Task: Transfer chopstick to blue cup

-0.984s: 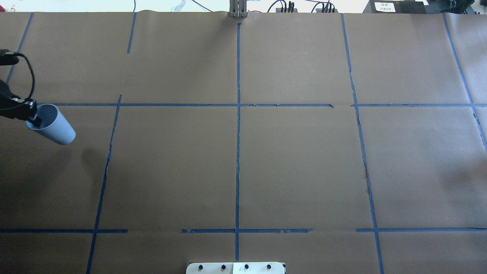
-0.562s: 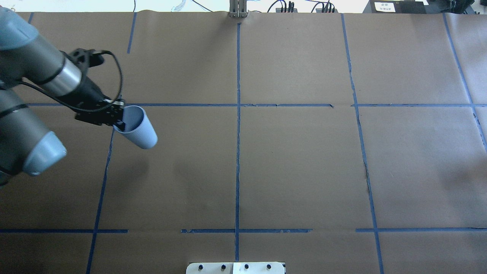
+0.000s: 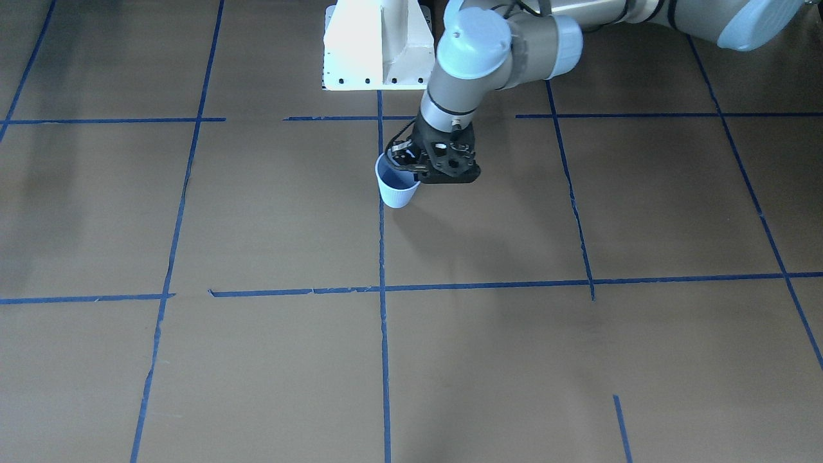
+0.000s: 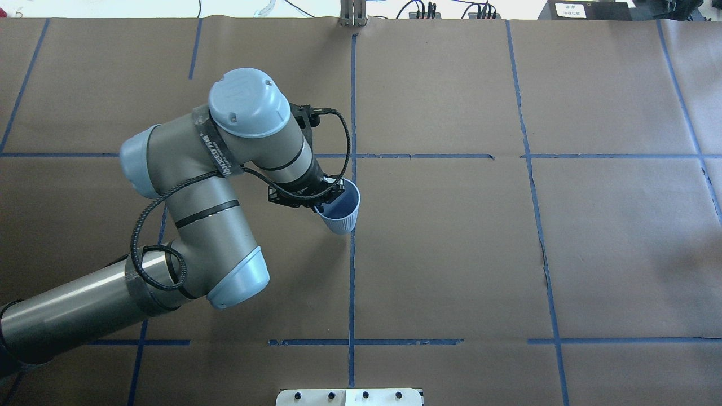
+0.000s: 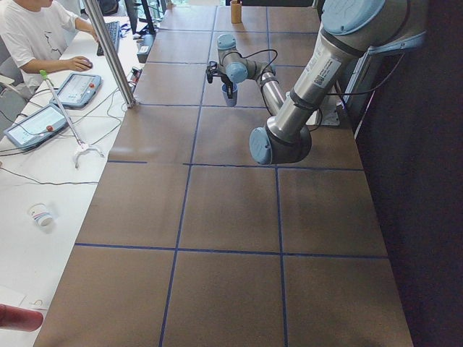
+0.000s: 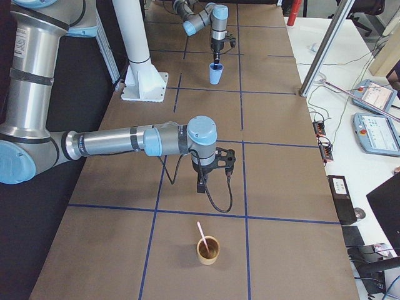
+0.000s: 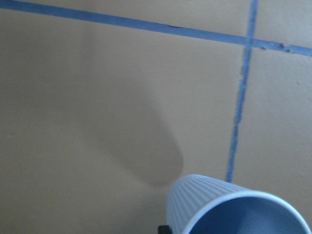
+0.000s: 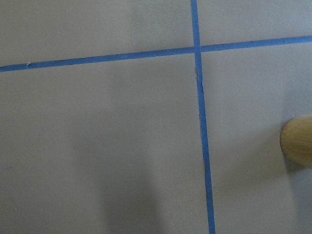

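Observation:
The pale-blue ribbed blue cup (image 4: 340, 213) hangs tilted just over the centre tape line. My left gripper (image 4: 326, 198) is shut on its near rim, as the front view also shows: blue cup (image 3: 397, 188), left gripper (image 3: 410, 172). The left wrist view has the cup (image 7: 229, 207) at its bottom edge with a shadow on the paper beside it. The pinkish chopstick (image 6: 201, 233) stands in a wooden cup (image 6: 209, 250) far off at the table's right end. My right gripper (image 6: 200, 186) points down near that cup; it is wide open.
Blue tape lines divide the brown paper. The white robot base (image 3: 376, 48) sits at the near middle edge. The wooden cup (image 8: 297, 141) shows at the right wrist view's edge. A person (image 5: 32, 36) sits at a side desk with tablets, beside a metal post (image 5: 108, 50).
My left arm has swung in from the far left edge to the table's middle, carrying the blue cup with it. The cup now hangs over the centre line.

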Controlling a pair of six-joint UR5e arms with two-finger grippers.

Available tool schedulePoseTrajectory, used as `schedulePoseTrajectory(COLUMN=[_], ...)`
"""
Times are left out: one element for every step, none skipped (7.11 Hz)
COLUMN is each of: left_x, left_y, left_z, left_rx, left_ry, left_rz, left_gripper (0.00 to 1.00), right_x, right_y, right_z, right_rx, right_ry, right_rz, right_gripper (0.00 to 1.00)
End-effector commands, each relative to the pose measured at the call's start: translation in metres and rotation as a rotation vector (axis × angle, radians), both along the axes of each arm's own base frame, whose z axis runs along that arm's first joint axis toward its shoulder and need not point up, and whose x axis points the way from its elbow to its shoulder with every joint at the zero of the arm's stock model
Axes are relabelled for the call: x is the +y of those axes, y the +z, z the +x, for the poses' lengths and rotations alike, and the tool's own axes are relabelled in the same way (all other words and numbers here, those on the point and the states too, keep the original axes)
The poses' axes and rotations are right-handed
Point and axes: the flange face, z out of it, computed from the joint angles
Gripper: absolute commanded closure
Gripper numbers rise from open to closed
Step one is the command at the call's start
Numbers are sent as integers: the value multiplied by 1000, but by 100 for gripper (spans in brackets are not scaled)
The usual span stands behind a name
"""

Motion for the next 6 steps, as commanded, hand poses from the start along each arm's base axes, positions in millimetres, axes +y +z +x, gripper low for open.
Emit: schedulePoseTrajectory(left_x=[14,17,27,36,41,45], left_y=[-3,-1,0,0,2,3], left_z=[25,28,37,44,49,53], left_rx=[-34,-42,-45,-48,-56,-57], left_ry=[-18,-22,-8,2,-2,3], left_rz=[41,48,47,53,65,67], left_gripper=[100,100,99,94,81,65], right_x=[1,1,1,1,2,2], right_y=[1,2,2,3,3,3], right_z=[0,0,0,0,0,0], right_rx=[0,2,2,2,2,2], right_ry=[0,-2,-3,-2,-1,-1], right_rz=[-3,-5,-2,-5,-8,-8], right_gripper=[0,0,0,0,0,0])
